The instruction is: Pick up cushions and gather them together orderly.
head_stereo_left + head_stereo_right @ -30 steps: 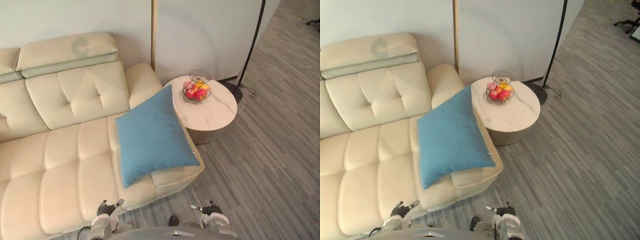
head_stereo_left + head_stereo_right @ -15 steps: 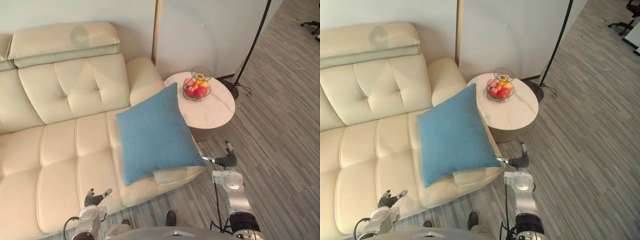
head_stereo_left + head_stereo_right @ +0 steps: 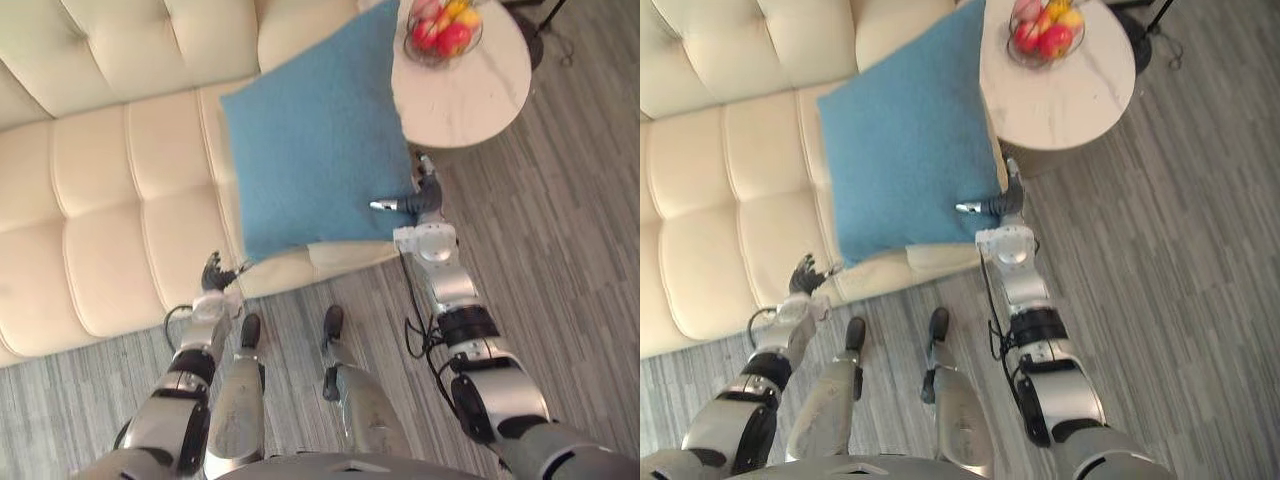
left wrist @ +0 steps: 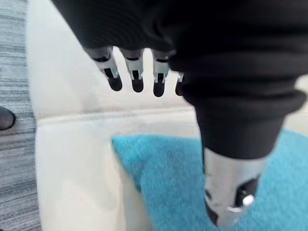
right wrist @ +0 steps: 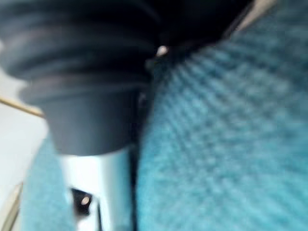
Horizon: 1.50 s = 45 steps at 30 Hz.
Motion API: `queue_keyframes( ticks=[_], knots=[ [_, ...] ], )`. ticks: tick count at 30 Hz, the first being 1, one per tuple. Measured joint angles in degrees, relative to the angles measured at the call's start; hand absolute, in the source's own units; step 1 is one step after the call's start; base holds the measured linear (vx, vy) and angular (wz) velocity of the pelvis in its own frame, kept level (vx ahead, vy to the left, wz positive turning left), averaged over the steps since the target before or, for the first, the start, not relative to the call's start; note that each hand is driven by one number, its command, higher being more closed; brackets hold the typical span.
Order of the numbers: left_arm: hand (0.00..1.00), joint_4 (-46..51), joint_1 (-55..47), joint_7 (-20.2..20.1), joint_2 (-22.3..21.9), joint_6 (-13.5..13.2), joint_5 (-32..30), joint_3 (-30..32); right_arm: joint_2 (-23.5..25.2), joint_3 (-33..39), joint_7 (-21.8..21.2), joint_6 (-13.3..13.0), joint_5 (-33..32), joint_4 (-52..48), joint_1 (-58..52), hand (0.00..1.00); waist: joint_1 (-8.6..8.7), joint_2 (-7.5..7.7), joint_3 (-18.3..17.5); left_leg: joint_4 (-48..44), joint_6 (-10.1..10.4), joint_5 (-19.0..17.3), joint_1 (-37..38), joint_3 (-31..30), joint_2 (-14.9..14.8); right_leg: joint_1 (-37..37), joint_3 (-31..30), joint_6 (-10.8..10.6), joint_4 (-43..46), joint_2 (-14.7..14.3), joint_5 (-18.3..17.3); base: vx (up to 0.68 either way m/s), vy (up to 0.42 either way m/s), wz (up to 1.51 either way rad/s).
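The blue cushion (image 3: pixel 315 130) is lying flat on the right end of the cream sofa (image 3: pixel 100 200). It is sitting skewed across the seat, with one corner reaching toward the seat's front edge. Its far corner is running out past the top of the head views.

The right hand (image 3: pixel 422 196) is meeting the cushion at its near right corner. Its thumb (image 3: pixel 385 206) is stretching out across the blue fabric and its fingers (image 3: pixel 426 166) are pointing straight along the cushion's right edge. The hand is spread wide rather than closed on the cloth. In its wrist view the blue weave is lying right against the dark cover and the thumb (image 5: pixel 91 192). The fingers are being hidden there by the cover, so whether any are slipping under the cushion cannot be told.

The left hand (image 3: pixel 213 276) is hovering just off the sofa's front edge, near the cushion's lowest corner but apart from it. Its fingers (image 4: pixel 136 77) are hanging straight and loosely apart, holding nothing, with the cushion's corner (image 4: pixel 163 178) showing beyond them on the cream seat.

Just beside the sofa's right end, a round pale side table (image 3: pixel 480 90) is standing on the grey striped floor (image 3: pixel 570 250). It is carrying a wire basket of fruit (image 3: pixel 445 25), partly cut off by the top edge.
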<state>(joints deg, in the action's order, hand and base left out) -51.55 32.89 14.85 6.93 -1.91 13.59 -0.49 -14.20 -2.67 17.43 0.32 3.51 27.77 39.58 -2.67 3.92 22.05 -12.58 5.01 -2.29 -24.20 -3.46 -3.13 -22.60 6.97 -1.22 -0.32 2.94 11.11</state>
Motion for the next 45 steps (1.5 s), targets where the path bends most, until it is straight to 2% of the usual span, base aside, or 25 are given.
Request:
queue_keyframes(
  ticks=[2,3,6,11,19,22,25,30,31,32,33,36,37,39,41,42,45],
  knots=[
    [0.0,-1.3,5.8,0.1,0.6,0.0,0.4,-1.4,-0.1,-1.7,0.6,0.7,-1.5,0.8,3.2,1.0,0.07,0.02,0.9,-0.5,0.2,0.4,-2.7,0.0,-0.2,-2.6,0.0,0.1,0.2,0.0,0.6,-0.12,-0.02,0.0],
    [1.0,-1.6,8.3,0.2,1.1,0.0,0.8,-2.2,0.0,-2.5,0.7,1.0,-1.6,0.8,4.4,1.0,0.07,0.07,1.2,-0.5,0.2,0.7,-3.8,0.1,-0.3,-3.9,-0.2,0.1,0.6,0.0,0.8,-0.1,-0.024,-0.03],
    [1.0,-3.1,14.3,1.3,2.7,0.2,1.5,-3.1,0.0,-4.8,0.7,1.1,-1.7,-0.4,7.4,1.0,0.48,0.06,1.7,-1.7,0.5,1.0,-7.4,0.3,-0.8,-7.7,-0.2,0.3,1.9,-0.2,0.9,-0.07,-0.023,-0.05],
    [1.0,-2.9,18.1,1.5,5.9,0.8,2.1,-4.2,0.1,-5.3,1.7,0.9,-4.3,-6.0,7.8,1.0,0.49,0.05,2.0,-4.7,0.8,0.0,-11.9,1.2,-2.1,-11.5,-0.2,0.5,3.6,-0.9,0.9,-0.02,-0.019,-0.06],
    [1.0,5.3,17.9,1.8,6.5,1.1,3.9,-4.2,0.6,-5.0,2.7,-0.2,-6.6,-14.0,3.4,1.0,-0.21,0.05,2.3,-7.4,0.7,-0.7,-12.5,6.9,-5.0,-11.5,-0.1,1.1,5.4,-1.0,0.0,0.0,-0.006,0.02],
    [1.0,13.4,14.8,2.5,6.7,1.0,4.3,-4.2,2.9,-3.4,2.8,-0.3,-6.6,-19.6,-1.9,1.0,-0.59,0.04,2.3,-7.1,0.6,-0.5,-10.7,7.3,-4.5,-10.4,-0.2,1.0,6.0,-0.6,-0.9,0.03,-0.002,0.01],
    [1.0,22.8,7.4,3.3,6.0,0.7,4.3,-4.2,4.6,-3.3,2.8,-0.4,-6.7,-24.4,-9.7,1.0,-0.41,0.0,2.3,-5.4,0.6,-0.5,-6.1,8.2,-4.1,-7.1,-0.2,0.7,7.5,-0.1,-3.0,0.08,-0.02,0.06],
    [1.0,39.6,-5.8,4.4,2.1,0.6,3.8,-4.7,5.8,-1.9,2.6,-0.5,-6.5,-33.8,-21.4,1.0,-0.05,-0.21,2.1,-2.0,0.8,-0.2,1.3,7.9,-3.1,-2.4,1.1,0.7,10.8,1.1,-6.7,0.08,-0.024,0.12],
    [1.0,42.0,-8.4,4.4,0.9,0.6,2.8,-5.1,6.1,-1.6,2.6,-0.5,-6.4,-35.3,-23.9,1.0,0.1,-0.42,1.6,-1.1,0.8,0.0,2.8,7.5,-2.9,-1.1,1.7,0.6,11.2,1.3,-7.6,0.09,-0.015,0.36],
    [1.0,45.5,-13.6,4.4,-0.7,0.6,1.3,-6.3,6.6,-1.4,2.4,-0.7,-6.1,-37.4,-28.5,1.0,0.65,-0.76,-1.2,1.1,0.9,0.3,4.3,6.7,-2.4,-0.6,2.6,0.4,12.5,2.0,-9.4,0.08,-0.012,0.4],
    [1.0,47.0,-15.7,4.4,-1.3,0.6,0.7,-6.9,6.9,-1.3,2.3,-0.7,-5.8,-38.5,-30.4,1.0,0.76,-0.85,-2.3,2.1,0.9,0.5,5.1,6.5,-2.2,-0.3,3.0,0.4,13.1,2.2,-10.1,0.17,-0.011,0.41],
    [1.0,54.7,-26.9,3.6,-3.8,0.6,-1.7,-8.2,8.8,-1.4,-0.2,-1.2,-4.2,-42.9,-39.2,1.0,0.55,-3.17,-7.4,5.3,1.2,1.1,9.9,6.1,-1.8,2.9,3.8,0.0,14.1,2.8,-12.3,0.18,-0.003,0.18],
    [1.0,57.5,-30.6,3.2,-4.6,0.6,-1.8,-8.3,9.5,-1.6,-1.2,-1.5,-3.2,-43.8,-41.6,1.0,0.49,-4.5,-9.1,6.2,1.2,1.2,11.6,5.9,-1.8,4.6,4.3,0.0,13.5,2.8,-12.6,0.12,0.003,0.1],
    [1.0,61.2,-34.8,2.4,-5.5,0.6,-2.1,-8.3,10.3,-1.9,-2.5,-1.9,-3.1,-45.6,-44.8,1.0,0.33,-5.91,-10.9,7.3,1.2,1.2,13.9,5.6,-2.0,6.7,4.8,0.0,13.1,2.8,-12.9,0.1,-0.002,0.1],
    [1.0,64.9,-38.8,1.6,-5.9,0.5,-2.6,-8.4,10.9,-2.9,-2.7,-2.2,-3.0,-47.8,-48.0,1.0,0.16,-6.45,-13.3,7.9,1.2,1.4,14.9,5.5,-2.1,7.8,5.0,-0.1,12.8,2.7,-13.1,0.06,-0.005,0.06],
    [1.0,65.4,-39.4,1.4,-5.9,0.3,-2.6,-8.4,11.1,-3.0,-2.9,-2.5,-2.9,-48.4,-48.7,1.0,0.17,-6.5,-13.4,8.0,1.2,1.3,15.5,5.4,-2.1,8.6,5.2,-0.1,12.5,2.7,-13.1,0.02,0.0,0.12],
    [1.0,66.9,-44.2,0.4,-5.9,-0.6,-2.6,-8.7,11.7,-4.2,-4.1,-4.0,-1.0,-51.1,-53.8,1.0,0.37,-6.2,-16.7,8.8,1.0,1.3,17.4,5.1,-2.3,11.0,5.9,-0.2,11.1,2.5,-13.1,0.0,0.007,0.09]
  ],
)
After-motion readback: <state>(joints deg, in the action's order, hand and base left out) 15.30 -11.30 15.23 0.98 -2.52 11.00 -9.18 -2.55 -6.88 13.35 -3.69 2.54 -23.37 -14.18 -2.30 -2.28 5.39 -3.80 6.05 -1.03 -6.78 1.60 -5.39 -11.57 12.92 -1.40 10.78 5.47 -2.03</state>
